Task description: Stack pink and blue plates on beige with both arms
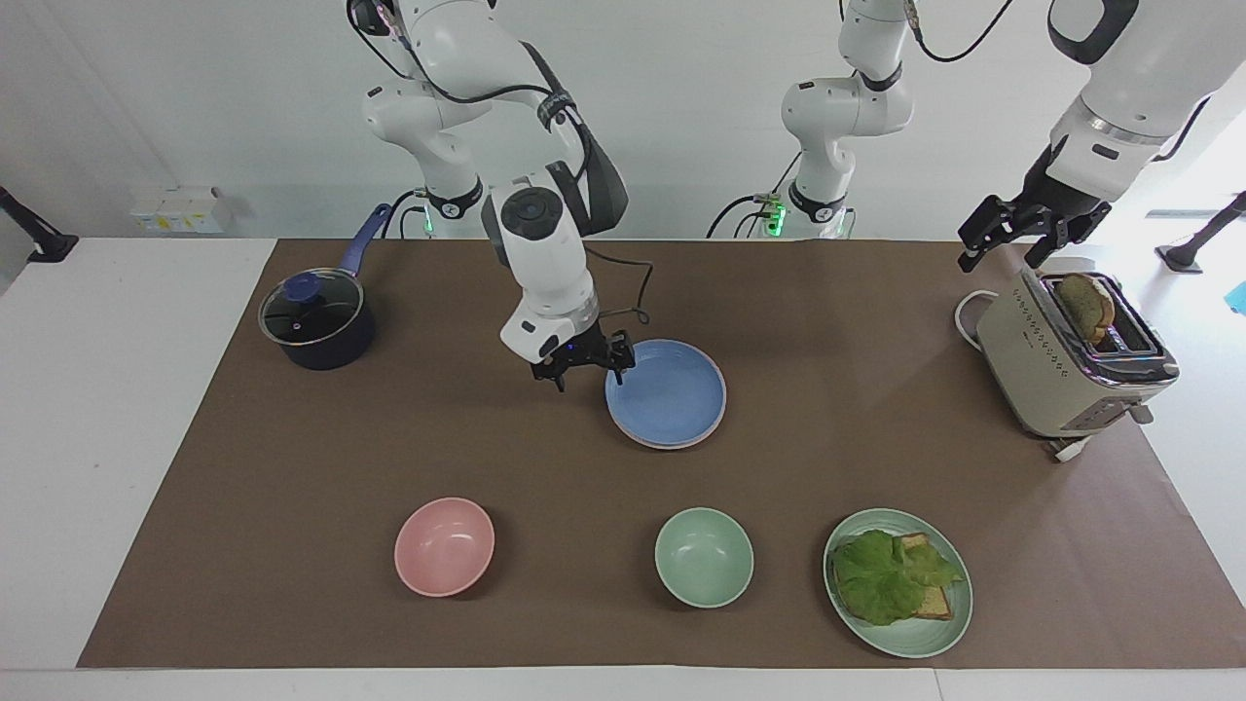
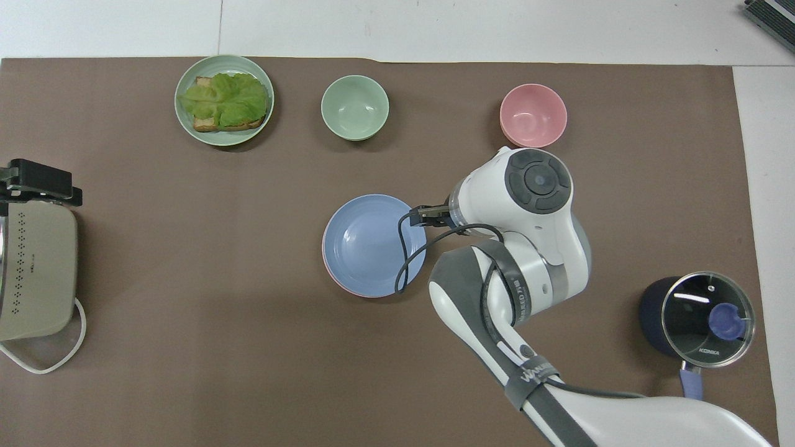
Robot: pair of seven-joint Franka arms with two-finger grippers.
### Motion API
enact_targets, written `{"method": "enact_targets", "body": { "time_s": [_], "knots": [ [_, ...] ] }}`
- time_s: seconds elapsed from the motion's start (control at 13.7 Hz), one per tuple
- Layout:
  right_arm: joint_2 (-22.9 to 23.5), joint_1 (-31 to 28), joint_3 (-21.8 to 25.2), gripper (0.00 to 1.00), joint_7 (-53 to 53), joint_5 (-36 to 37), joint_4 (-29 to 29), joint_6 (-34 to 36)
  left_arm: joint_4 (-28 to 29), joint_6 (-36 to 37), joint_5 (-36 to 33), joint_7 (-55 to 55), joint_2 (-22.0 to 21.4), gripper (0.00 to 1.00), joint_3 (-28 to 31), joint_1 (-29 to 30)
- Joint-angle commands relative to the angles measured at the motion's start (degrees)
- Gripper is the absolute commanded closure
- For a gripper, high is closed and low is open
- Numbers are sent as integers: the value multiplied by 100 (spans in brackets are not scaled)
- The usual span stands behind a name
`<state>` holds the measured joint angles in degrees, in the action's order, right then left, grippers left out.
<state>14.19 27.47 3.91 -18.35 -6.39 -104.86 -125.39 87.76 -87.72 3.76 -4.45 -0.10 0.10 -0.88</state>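
The blue plate (image 1: 667,393) (image 2: 372,245) lies flat on top of a stack in the middle of the brown mat. A thin rim of the pink plate (image 2: 331,279) shows under it. The beige plate is hidden beneath them. My right gripper (image 1: 589,368) hangs open just off the blue plate's rim, toward the right arm's end of the table, holding nothing. In the overhead view its fingers show beside the right arm's wrist. My left gripper (image 1: 1007,239) (image 2: 37,181) waits open in the air over the toaster.
A beige toaster (image 1: 1066,365) with bread stands at the left arm's end, a lidded dark pot (image 1: 316,321) at the right arm's end. Farthest from the robots sit a pink bowl (image 1: 444,546), a green bowl (image 1: 703,557) and a green plate (image 1: 934,633) with lettuce toast.
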Motion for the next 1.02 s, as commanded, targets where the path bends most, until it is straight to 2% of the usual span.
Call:
{"method": "enact_targets", "body": {
  "time_s": [0.0, 0.29, 0.51, 0.95],
  "knots": [
    [-459, -425, -31, 0, 191, 444, -52, 303, 48, 26, -86, 41, -43, 0, -36, 53],
    [-916, -1032, -31, 0, 542, 542, 316, 1207, 48, 26, -86, 41, -43, 0, -36, 53],
    [-1408, -1568, -22, 0, 788, 524, 317, 1701, 48, 26, -86, 41, -43, 0, -36, 53],
    [-1980, -2359, -4, 0, 1596, 533, 379, 2843, 48, 26, -86, 41, -43, 0, -36, 53]
  ]
}}
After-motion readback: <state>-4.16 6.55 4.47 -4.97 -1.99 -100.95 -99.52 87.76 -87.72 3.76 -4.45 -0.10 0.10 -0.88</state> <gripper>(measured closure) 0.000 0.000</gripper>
